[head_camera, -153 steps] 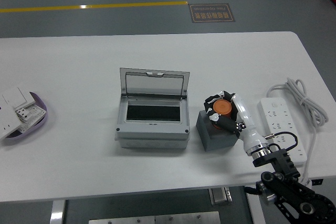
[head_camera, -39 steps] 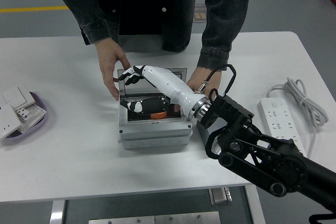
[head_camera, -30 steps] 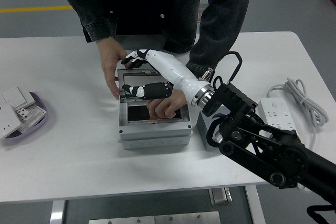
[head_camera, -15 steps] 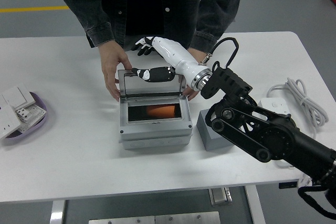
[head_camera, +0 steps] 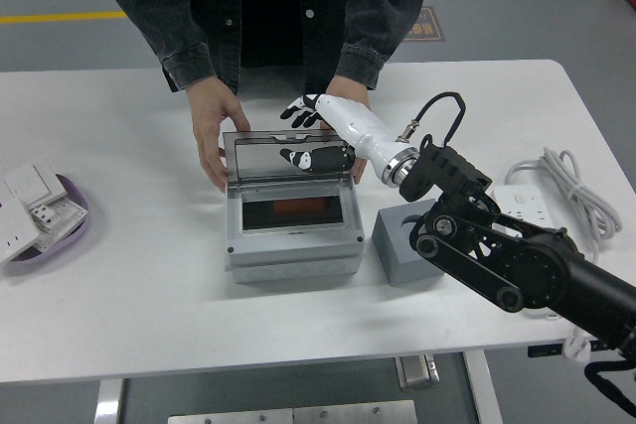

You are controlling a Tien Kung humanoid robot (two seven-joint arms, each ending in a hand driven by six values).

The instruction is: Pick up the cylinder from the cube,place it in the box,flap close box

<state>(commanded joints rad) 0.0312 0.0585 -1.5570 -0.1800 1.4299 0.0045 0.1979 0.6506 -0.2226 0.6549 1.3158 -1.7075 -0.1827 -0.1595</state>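
The grey box (head_camera: 290, 255) stands mid-table with its clear lid (head_camera: 288, 156) upright. Something orange, the cylinder (head_camera: 290, 208), lies dimly inside it. The grey cube (head_camera: 399, 250) stands right of the box with nothing on top. My right hand (head_camera: 310, 116) is white with black fingertips; it is at the lid's top right edge, fingers spread behind the lid and thumb (head_camera: 316, 158) in front of it, holding nothing. A person stands at the far side; one hand (head_camera: 214, 136) steadies the box's left side, the other (head_camera: 348, 96) is just behind my hand.
A white power strip (head_camera: 525, 208) with a coiled cable (head_camera: 578, 196) lies at the right edge. A purple tray (head_camera: 62, 230) with white switch parts sits at the far left. My black right forearm (head_camera: 507, 260) crosses above the cube.
My right hand has left the cylinder in the box, pulled out and risen to the lid's top edge, now shifted slightly right. The person's hand drew back from the box opening.
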